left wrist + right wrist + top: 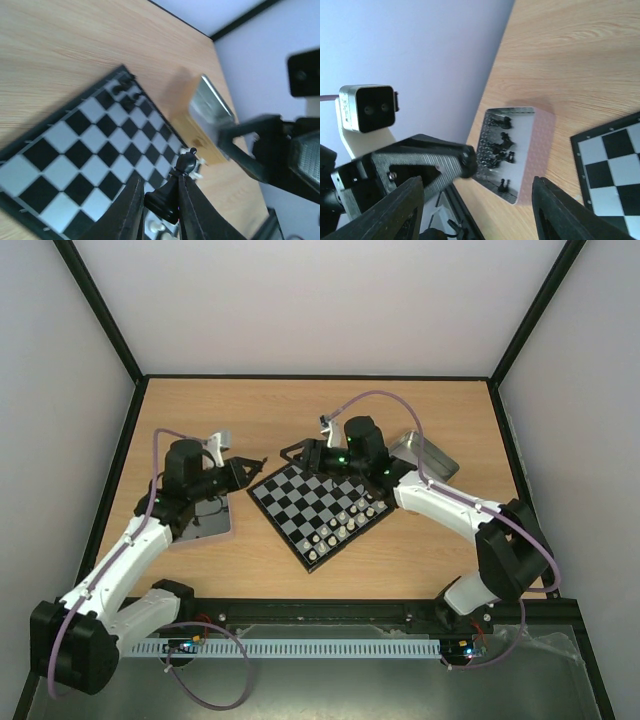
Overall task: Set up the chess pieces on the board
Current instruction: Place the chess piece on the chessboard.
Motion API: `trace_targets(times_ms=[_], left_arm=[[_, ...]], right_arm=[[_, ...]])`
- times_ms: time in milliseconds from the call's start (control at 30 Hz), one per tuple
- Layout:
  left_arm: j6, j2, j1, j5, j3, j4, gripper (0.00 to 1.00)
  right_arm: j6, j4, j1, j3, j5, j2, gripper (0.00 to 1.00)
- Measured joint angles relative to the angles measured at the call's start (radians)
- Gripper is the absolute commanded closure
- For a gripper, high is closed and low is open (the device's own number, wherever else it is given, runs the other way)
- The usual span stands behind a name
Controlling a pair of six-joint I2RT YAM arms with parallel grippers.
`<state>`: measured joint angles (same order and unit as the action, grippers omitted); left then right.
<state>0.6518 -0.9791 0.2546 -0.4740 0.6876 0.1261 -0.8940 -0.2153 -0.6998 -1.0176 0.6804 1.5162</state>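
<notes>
The board [300, 505] lies at an angle in the middle of the table. White chess pieces [338, 530] stand in rows along its near right side. A few black ones [122, 92] stand near its far corner. My left gripper [255, 468] hovers over the board's left corner, shut on a black chess piece [172, 187] that lies tilted between the fingers. My right gripper [295, 452] is at the board's far corner, open, with nothing between its fingers [400, 205]. In the right wrist view it faces a tin [540, 145] holding several black pieces [500, 145].
The tin with the black pieces [225, 525] sits left of the board, under the left arm. A second metal tin [425, 455] stands tilted to the board's right. Black rails and walls [100, 320] border the table. The two grippers are close together.
</notes>
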Motion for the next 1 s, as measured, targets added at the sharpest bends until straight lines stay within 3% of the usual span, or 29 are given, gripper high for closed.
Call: trace_targets(times_ms=[200, 433, 667, 1000], left_arm=[[0.001, -0.026, 0.091, -0.069, 0.0, -0.092, 0.85], [0.002, -0.051, 0.112, -0.111, 0.0, -0.143, 0.85], [0.002, -0.051, 0.112, -0.127, 0.0, -0.153, 0.85], [0.002, -0.053, 0.112, -0.129, 0.0, -0.156, 0.85]], right_arm=[[-0.013, -0.025, -0.023, 0.0, 0.013, -0.007, 0.46], [-0.013, -0.024, -0.038, 0.0, 0.043, -0.005, 0.72], [-0.024, -0.023, -0.04, 0.0, 0.043, -0.005, 0.86], [-0.034, -0.027, -0.039, 0.0, 0.039, 0.007, 0.92]])
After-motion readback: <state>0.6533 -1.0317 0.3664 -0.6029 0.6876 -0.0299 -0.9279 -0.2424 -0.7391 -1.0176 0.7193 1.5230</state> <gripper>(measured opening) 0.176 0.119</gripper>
